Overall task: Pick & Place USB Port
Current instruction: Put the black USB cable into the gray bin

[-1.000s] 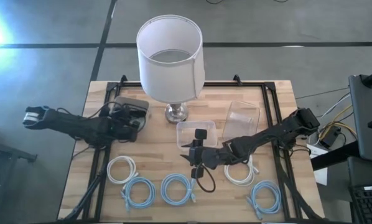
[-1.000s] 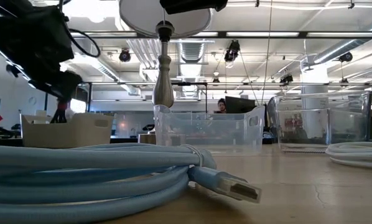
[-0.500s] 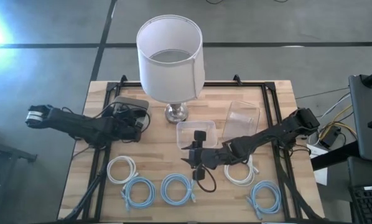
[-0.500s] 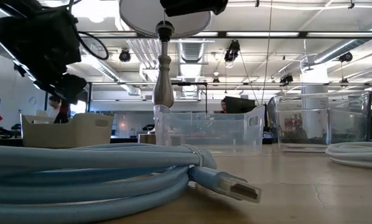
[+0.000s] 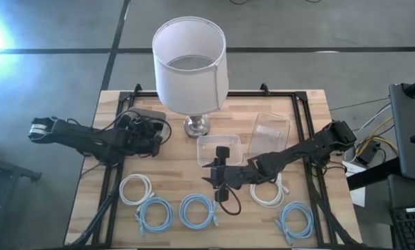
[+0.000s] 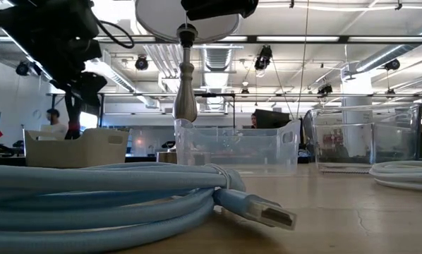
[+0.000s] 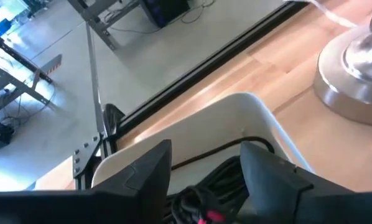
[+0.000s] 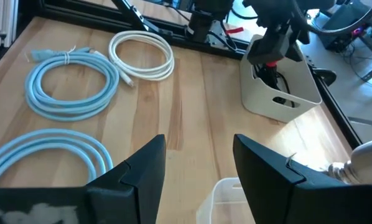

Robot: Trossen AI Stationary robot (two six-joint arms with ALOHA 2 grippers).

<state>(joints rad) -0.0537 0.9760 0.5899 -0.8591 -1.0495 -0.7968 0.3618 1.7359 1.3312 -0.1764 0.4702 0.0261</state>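
While I stand at the front edge of the worktop [image 5: 173,170], the nearest things are three pale blue cable coils [image 5: 197,210] and two white coils [image 5: 137,187], all lying flat, the left white one touching a blue one. The right pincer [image 5: 214,173] hangs just behind them near the middle of the worktop. Its fingers [image 8: 142,165] are spread apart with nothing held between them. A loop of black cable [image 5: 230,205] hangs from the near side of that pincer. Touching distance on its far side sits an empty clear tub [image 5: 200,142]. A second clear tub [image 5: 271,128] stands farther off, beside the right arm.

Farther back, the left pincer [image 5: 154,141] hovers over the end of a white bin [image 5: 141,114], tips pointing down into it. Its fingers [image 7: 142,168] are apart, and between them, just below, lies a tangle of black USB cables [image 7: 220,180] with a red bit, still inside the bin. Whether the tips touch the tangle, I cannot tell. Beyond that pincer, close beside the bin, stands a lamp [image 5: 189,62] on a metal base [image 7: 354,81].
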